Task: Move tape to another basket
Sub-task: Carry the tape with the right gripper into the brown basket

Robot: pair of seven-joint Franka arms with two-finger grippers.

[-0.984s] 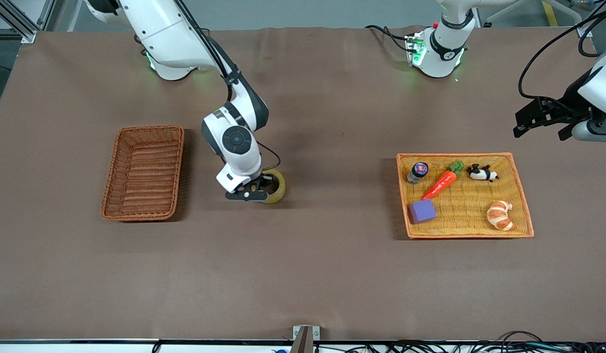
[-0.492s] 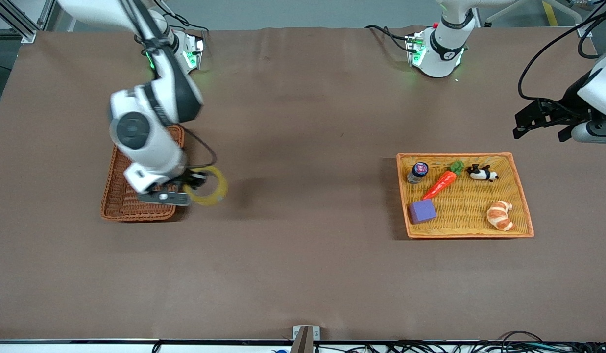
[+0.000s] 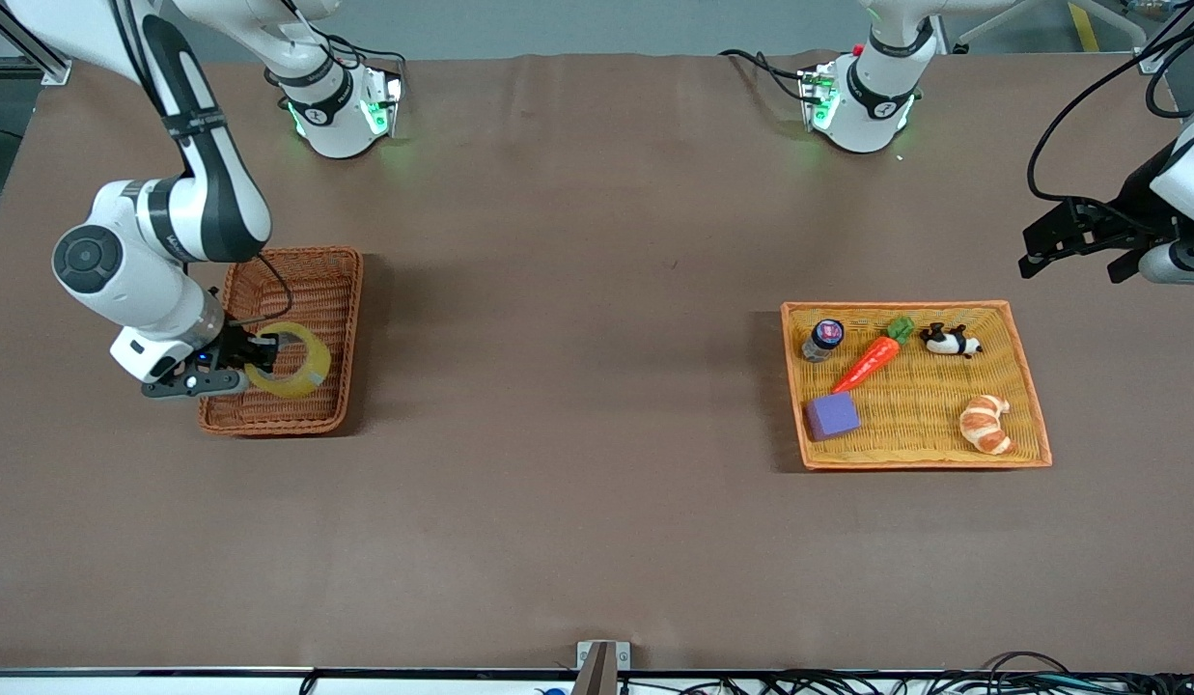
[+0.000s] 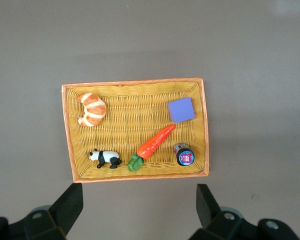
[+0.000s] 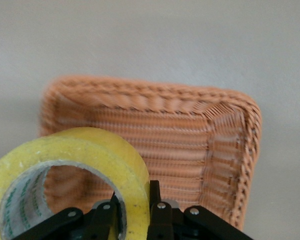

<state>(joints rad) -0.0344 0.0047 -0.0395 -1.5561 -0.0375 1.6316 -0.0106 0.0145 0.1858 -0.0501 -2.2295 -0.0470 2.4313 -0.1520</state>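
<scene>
My right gripper (image 3: 261, 365) is shut on the wall of the yellowish tape roll (image 3: 295, 363) and holds it in the air over the reddish-brown wicker basket (image 3: 312, 275), over the part nearest the front camera. In the right wrist view the tape (image 5: 90, 152) is pinched between the two black fingers (image 5: 155, 192), one inside the ring and one outside, with the basket (image 5: 230, 135) below. My left gripper (image 3: 1074, 236) is open and empty, up in the air past the left arm's end of the yellow tray; the left arm waits.
A flat yellow-orange tray (image 3: 1029, 386) toward the left arm's end holds a small jar (image 3: 824, 339), a carrot (image 3: 872, 359), a toy panda (image 3: 950, 341), a purple block (image 3: 832, 416) and a croissant (image 3: 985, 424). The left wrist view shows the same tray (image 4: 67, 135) from above.
My right arm has carried the tape from the middle of the table, across the basket's rim, to a spot over the basket. The left arm has barely moved.
</scene>
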